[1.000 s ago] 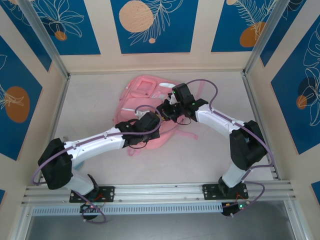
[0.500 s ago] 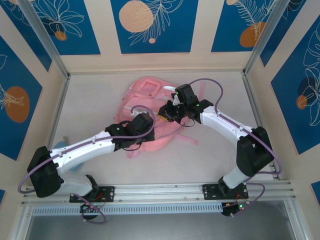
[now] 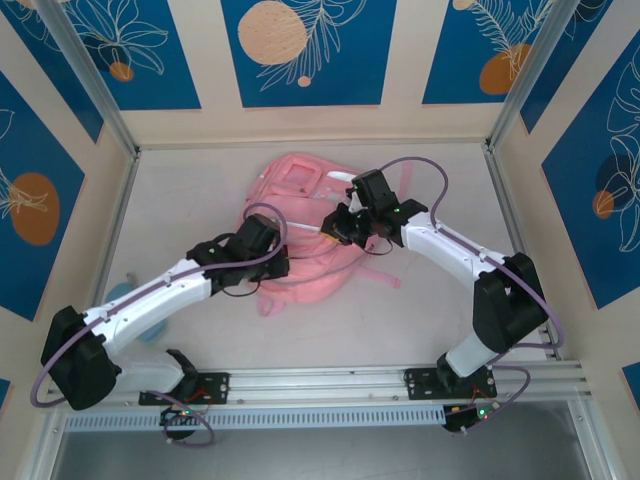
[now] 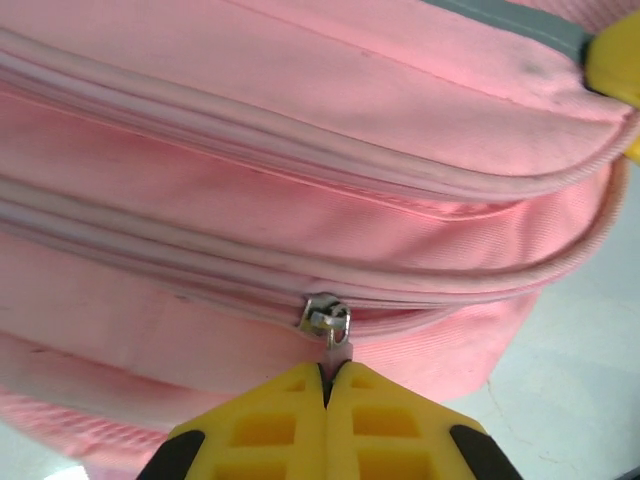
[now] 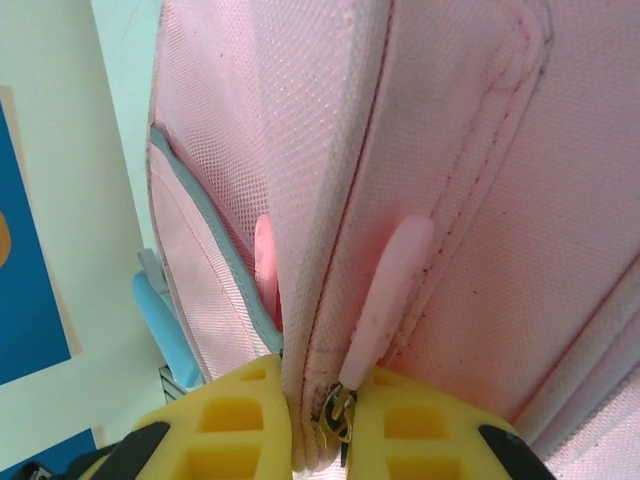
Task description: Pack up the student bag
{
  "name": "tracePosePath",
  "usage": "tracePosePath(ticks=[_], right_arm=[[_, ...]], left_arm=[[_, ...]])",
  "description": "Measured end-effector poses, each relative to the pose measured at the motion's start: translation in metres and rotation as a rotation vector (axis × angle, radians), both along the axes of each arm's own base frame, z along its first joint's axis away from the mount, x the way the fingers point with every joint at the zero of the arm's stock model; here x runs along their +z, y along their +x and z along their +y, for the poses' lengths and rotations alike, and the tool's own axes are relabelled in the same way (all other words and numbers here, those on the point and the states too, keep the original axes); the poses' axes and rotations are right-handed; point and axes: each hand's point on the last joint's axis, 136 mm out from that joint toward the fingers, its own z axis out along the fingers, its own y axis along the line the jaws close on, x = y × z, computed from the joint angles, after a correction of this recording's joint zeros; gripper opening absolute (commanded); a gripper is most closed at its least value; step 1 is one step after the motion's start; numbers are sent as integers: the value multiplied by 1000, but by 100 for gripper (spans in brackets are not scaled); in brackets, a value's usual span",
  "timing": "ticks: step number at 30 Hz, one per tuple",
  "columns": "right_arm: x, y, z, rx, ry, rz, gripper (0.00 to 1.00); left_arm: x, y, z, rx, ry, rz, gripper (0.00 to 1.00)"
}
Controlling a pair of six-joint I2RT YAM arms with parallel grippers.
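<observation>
The student bag is a pink backpack lying mid-table. My left gripper is at its near left side; in the left wrist view its yellow fingers meet, shut on the pale pink tab of a metal zip slider on the bag's side seam. My right gripper is on the bag's right part. In the right wrist view it pinches a fold of the bag's fabric along a zip line, with a metal slider and its pink pull between the fingers.
A light blue object lies on the table by the left wall, partly under my left arm, and shows past the bag in the right wrist view. Bag straps trail to the right. Walls enclose the table.
My left arm has swung leftward along the bag's near side with the zip pull pinched. The right gripper shifted slightly and then held its pinch on the bag.
</observation>
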Motion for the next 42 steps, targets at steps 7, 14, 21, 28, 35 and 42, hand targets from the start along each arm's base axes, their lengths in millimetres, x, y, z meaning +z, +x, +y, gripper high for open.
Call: tracePosePath(ticks=[7,14,21,28,35,42], right_arm=[[-10,3,-19,-29,-23,7,17],[-6,-4,-25,-35,-15,-8,14],[-5,-4,-25,-34,-11,-7,12],[-5,-3,-26,-36,-9,-5,11],[-5,-2,-27,-41,-8,-3,9],[-6,-1,-32,-53,-13,5,8]], left_arm=[[-9,1,19,-8,18,-2,0],[-1,0,2,-102,-32,-38,18],[-15,-10,-16,-237,25,-48,41],[-39,-14,-26,-326,78,-15,35],[-40,-10,-30,-355,90,-34,14],[-36,-9,-32,-369,96,-49,0]])
